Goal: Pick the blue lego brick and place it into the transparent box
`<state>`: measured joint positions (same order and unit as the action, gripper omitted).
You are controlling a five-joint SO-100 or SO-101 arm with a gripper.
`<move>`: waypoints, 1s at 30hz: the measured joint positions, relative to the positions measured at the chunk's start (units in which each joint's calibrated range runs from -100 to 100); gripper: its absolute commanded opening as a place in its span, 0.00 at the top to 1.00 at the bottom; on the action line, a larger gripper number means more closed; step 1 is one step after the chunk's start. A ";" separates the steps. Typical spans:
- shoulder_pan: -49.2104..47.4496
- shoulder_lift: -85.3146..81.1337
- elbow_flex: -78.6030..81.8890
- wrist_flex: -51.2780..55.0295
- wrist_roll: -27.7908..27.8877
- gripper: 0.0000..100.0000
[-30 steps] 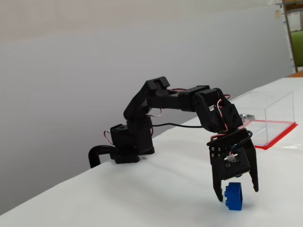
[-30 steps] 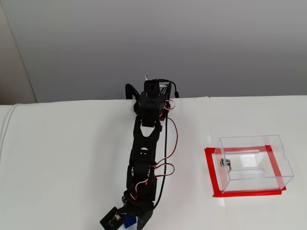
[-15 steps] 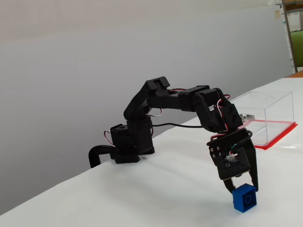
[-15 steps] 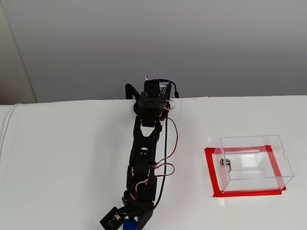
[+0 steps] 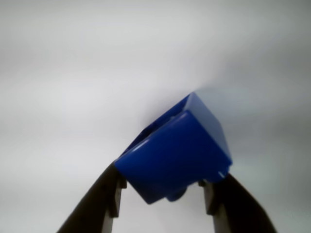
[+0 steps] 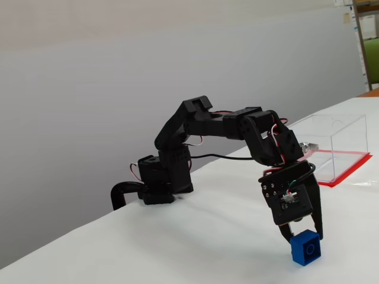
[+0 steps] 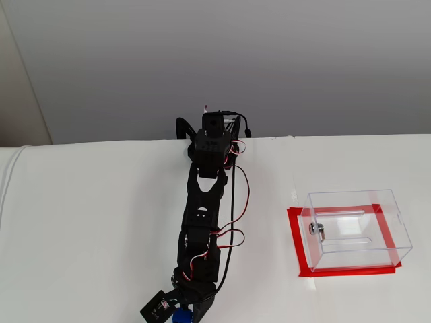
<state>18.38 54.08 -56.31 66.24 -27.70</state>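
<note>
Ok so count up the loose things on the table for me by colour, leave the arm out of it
Blue: 1, the blue lego brick, pinched in the claw.
Clear with a red base: 1, the transparent box.
Total: 2.

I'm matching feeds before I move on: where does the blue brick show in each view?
Wrist view: brick fills the lower centre, tilted, pinched between the claw's two fingers.
Fixed side view: brick at bottom right, at the claw tip.
Fixed top view: a sliver of brick at the bottom edge, left of centre.
Shared landmark: the claw.
</note>
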 measured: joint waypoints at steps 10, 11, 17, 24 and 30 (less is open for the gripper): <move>-0.11 0.00 -6.27 0.00 0.00 0.75; -0.11 0.00 -6.27 0.00 0.00 0.75; 0.32 0.00 -6.27 0.00 -1.42 0.76; 2.99 0.00 -6.27 0.00 -1.66 0.76; 5.98 0.00 -6.27 0.00 -1.66 0.76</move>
<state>24.36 54.08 -62.58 66.24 -29.36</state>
